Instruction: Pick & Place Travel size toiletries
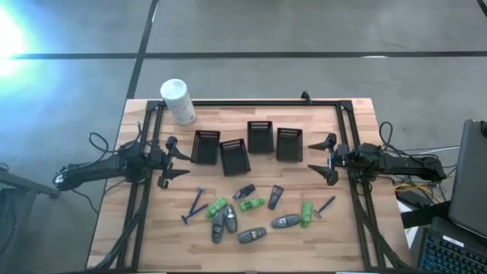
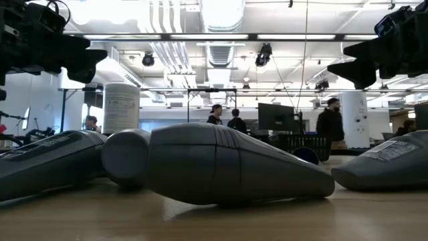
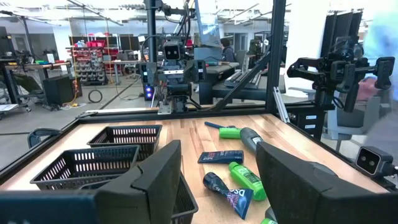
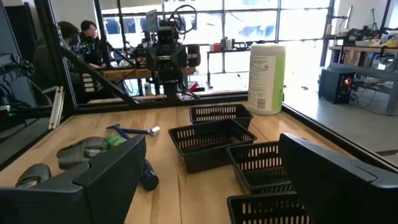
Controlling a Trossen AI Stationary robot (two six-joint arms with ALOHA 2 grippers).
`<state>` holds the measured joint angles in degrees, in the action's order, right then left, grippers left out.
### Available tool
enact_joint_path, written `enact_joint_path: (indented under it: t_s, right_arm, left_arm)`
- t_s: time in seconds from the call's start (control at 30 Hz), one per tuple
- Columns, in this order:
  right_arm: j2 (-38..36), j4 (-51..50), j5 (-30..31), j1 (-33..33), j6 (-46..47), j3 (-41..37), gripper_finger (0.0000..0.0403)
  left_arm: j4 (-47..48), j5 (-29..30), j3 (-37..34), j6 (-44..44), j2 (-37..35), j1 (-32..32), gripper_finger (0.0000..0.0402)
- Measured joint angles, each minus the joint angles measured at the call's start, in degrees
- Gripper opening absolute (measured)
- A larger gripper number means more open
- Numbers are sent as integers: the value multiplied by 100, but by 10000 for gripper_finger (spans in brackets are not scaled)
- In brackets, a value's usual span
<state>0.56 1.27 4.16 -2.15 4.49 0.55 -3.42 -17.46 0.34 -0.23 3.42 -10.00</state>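
Note:
The toiletries lie loose on the near half of the table: green bottles (image 1: pixel 217 206) (image 1: pixel 252 204) (image 1: pixel 307 213), grey oval bottles (image 1: pixel 230 221) (image 1: pixel 286 221), dark tubes (image 1: pixel 244 192) (image 1: pixel 275 196) and blue razors (image 1: pixel 194 205) (image 1: pixel 325 205). The low view shows a grey bottle (image 2: pixel 227 164) lying on its side close up. My left gripper (image 1: pixel 176 158) (image 3: pixel 217 180) hovers open at the table's left side, beside the baskets. My right gripper (image 1: pixel 323 158) (image 4: pixel 211 180) hovers open at the right side. Both stand above the table and away from the toiletries.
Several black slatted baskets (image 1: pixel 205 146) (image 1: pixel 234 156) (image 1: pixel 259 136) (image 1: pixel 289 143) stand in a row at mid-table between the grippers. A large white canister (image 1: pixel 177 101) stands at the far left corner. A black frame (image 1: pixel 251 104) runs around the table. People stand in the room beyond.

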Motion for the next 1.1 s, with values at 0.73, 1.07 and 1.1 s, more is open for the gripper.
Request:
enact_joint_path:
  t_s: [0.73,1.07,1.1]
  right_arm:
    - [-4,287,964,3,6505,0,363]
    - [482,895,-1916,446,6423,230,364]
    - [611,534,-1938,559,6422,346,364]
  left_arm:
    - [1,-2,0,-2,-1,-2,213]
    - [1,-1,0,-1,-1,-1,213]
    - [1,-1,0,-1,0,-1,213]
